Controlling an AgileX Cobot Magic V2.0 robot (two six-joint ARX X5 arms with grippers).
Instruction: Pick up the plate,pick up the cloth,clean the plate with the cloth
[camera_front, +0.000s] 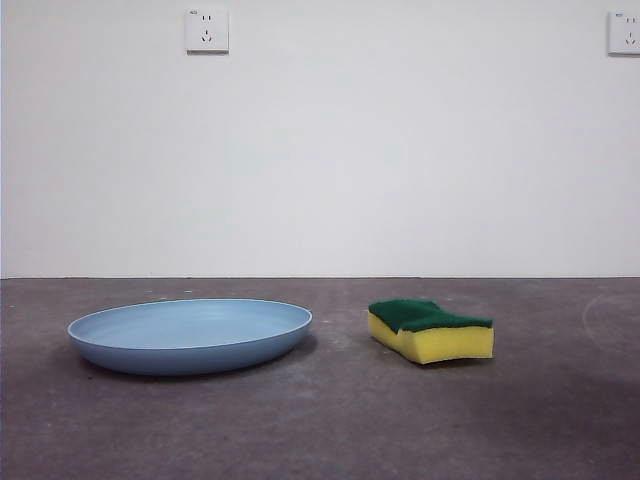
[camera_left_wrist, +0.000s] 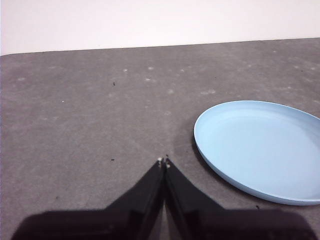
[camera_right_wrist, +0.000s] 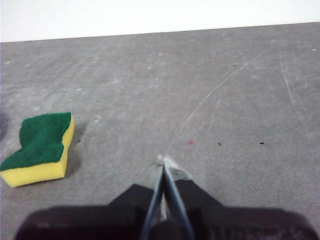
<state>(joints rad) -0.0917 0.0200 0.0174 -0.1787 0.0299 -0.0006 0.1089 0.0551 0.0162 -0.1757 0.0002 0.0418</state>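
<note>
I see a plain white wall (camera_front: 400, 150) behind the table (camera_front: 320, 420), with two white power sockets high up, one (camera_front: 207, 30) toward the left and one (camera_front: 624, 32) at the right edge. The table is dark grey, scuffed and faintly scratched, evenly lit.

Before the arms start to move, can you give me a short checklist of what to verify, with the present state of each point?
1. Plate lies flat on the table, with nothing on it: ok.
2. Sponge is apart from the plate, green side up: ok.
3. Left gripper holds nothing, jaws shut, beside the plate but not touching it: ok for waiting, not ok for grasping; it must open first.
4. Right gripper holds nothing, jaws shut, with the sponge off to one side: same, it must open first.
5. Plate rim gives room for a jaw to go under it: cannot tell.
</note>
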